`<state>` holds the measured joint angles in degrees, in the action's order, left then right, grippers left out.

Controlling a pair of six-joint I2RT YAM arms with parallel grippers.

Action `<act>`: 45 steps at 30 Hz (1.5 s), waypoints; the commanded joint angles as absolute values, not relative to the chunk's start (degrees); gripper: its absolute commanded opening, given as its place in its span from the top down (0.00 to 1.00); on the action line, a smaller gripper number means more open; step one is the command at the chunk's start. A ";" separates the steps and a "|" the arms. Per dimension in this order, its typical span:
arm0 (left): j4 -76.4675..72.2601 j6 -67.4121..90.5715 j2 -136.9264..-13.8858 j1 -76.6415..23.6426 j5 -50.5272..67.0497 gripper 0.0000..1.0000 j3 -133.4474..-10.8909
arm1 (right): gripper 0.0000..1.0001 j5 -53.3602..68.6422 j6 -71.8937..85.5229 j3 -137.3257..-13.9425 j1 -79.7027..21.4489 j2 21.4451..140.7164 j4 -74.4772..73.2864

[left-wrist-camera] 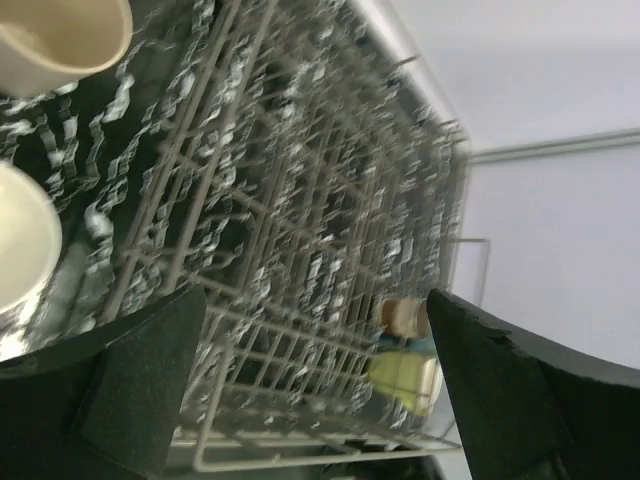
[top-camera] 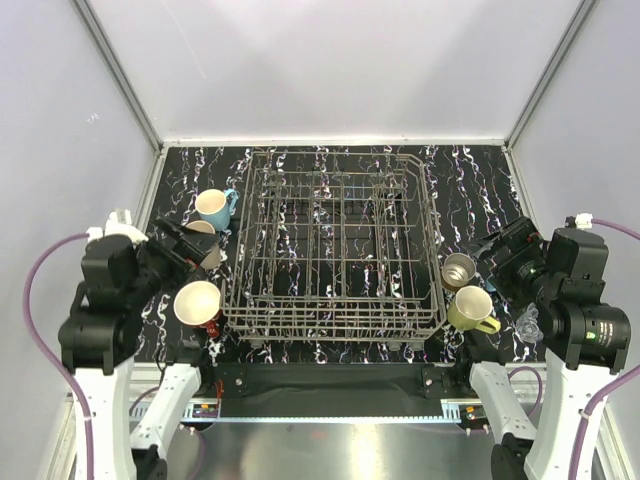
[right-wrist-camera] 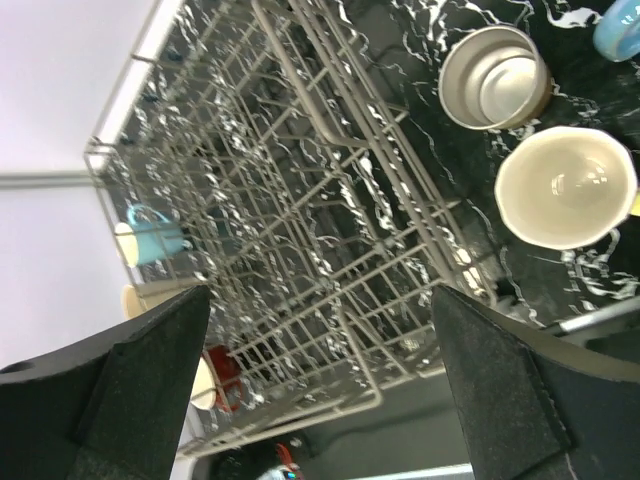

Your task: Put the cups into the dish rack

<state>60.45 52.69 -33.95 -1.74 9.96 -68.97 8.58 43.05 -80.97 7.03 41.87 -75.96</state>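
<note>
The grey wire dish rack (top-camera: pixel 335 245) stands mid-table with no cups in it. Left of it are a light blue mug (top-camera: pixel 215 208), a cream mug (top-camera: pixel 204 232) partly behind my left gripper (top-camera: pixel 195 252), and a red mug (top-camera: pixel 198 305). Right of it are a steel tumbler (top-camera: pixel 458 270), a yellow-green mug (top-camera: pixel 472 309) and a small clear glass (top-camera: pixel 528 322). My right gripper (top-camera: pixel 492 255) hovers beside the tumbler. Both grippers are open and empty. The left wrist view shows the rack (left-wrist-camera: pixel 300 200) between its fingers (left-wrist-camera: pixel 140 390). The right wrist view shows the tumbler (right-wrist-camera: pixel 495 75) and yellow-green mug (right-wrist-camera: pixel 565 185).
The table top is black with white marbling (top-camera: pixel 470 190). White walls and a metal frame (top-camera: pixel 330 140) close in the far and side edges. The rack's upright tines (right-wrist-camera: pixel 300 200) fill its inside. A black bar (top-camera: pixel 330 378) runs along the near edge.
</note>
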 commanded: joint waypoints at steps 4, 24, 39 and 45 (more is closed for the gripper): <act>70.48 33.50 -45.59 -1.49 25.28 0.01 -81.82 | 0.00 16.51 33.15 -80.33 7.12 42.72 -83.51; 67.59 35.68 -54.49 2.28 24.35 0.01 -83.40 | 0.00 -4.12 29.45 -84.11 7.12 67.12 -82.70; 70.75 33.22 -68.45 3.87 20.56 0.02 -93.16 | 0.21 -19.24 32.69 -89.39 15.28 81.47 -81.74; 70.84 32.34 -75.49 5.18 24.25 0.05 -99.74 | 0.36 -19.34 33.66 -87.11 20.74 84.37 -78.50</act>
